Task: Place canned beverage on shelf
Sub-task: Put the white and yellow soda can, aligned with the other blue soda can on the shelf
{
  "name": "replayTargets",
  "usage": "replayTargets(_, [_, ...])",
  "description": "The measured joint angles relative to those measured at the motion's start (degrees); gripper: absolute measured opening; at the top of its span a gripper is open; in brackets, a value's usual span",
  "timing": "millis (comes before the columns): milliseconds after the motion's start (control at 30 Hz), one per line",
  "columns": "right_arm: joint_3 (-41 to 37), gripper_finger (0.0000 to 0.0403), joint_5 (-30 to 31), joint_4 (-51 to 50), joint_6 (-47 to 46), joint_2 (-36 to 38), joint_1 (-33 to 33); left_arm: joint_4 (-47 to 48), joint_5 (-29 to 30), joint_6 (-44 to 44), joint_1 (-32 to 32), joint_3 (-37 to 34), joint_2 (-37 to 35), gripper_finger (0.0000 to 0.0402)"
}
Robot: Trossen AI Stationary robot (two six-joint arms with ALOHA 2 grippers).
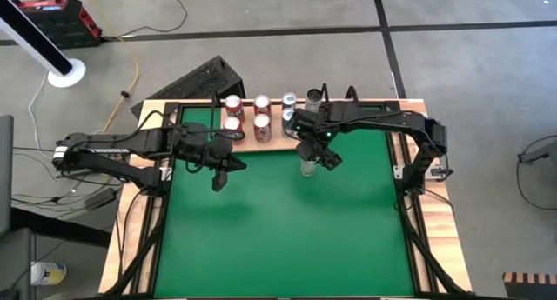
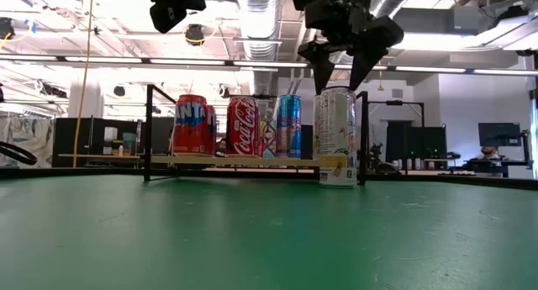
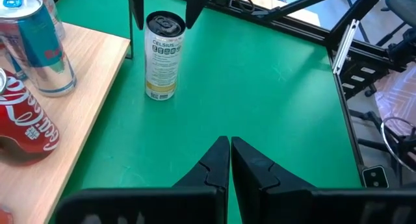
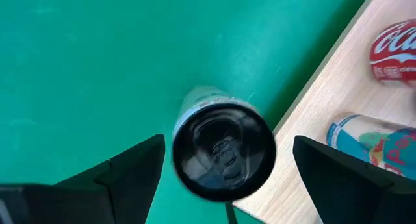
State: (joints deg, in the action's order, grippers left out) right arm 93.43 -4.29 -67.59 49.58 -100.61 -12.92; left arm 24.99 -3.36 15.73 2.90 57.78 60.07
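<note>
A tall white can with a black top (image 2: pixel 337 137) stands upright on its base on the green table, just in front of the light-wood shelf (image 1: pixel 248 146); it also shows in the high view (image 1: pixel 308 168), the left wrist view (image 3: pixel 162 55) and the right wrist view (image 4: pixel 223 151). My right gripper (image 2: pixel 340 65) is open right above the can, its fingers on either side of the top and apart from it. My left gripper (image 3: pixel 230 160) is shut and empty over the table's left part (image 1: pixel 218 180). Several cans (image 1: pixel 246 116) stand on the shelf.
The shelf with its black rod frame (image 2: pixel 150 132) runs along the table's far edge, holding red cans (image 2: pixel 244 126) and blue ones (image 2: pixel 288 126). The green table top (image 1: pixel 278 239) stretches toward the near edge. A dark case (image 1: pixel 202 78) lies beyond the far left corner.
</note>
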Motion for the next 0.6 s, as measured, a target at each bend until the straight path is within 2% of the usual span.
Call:
replayTargets(400, [-2.9, 0.0361, 0.6, 1.3, 0.5, 0.0, -0.8, 0.0, 0.0, 0.2, 0.0, 0.0, 0.0, 0.0])
replayTargets(600, [-2.9, 0.0322, 0.6, 1.2, 0.4, 0.0, -0.8, 0.0, 0.0, 0.2, 0.0, 0.0, 0.0, 0.0])
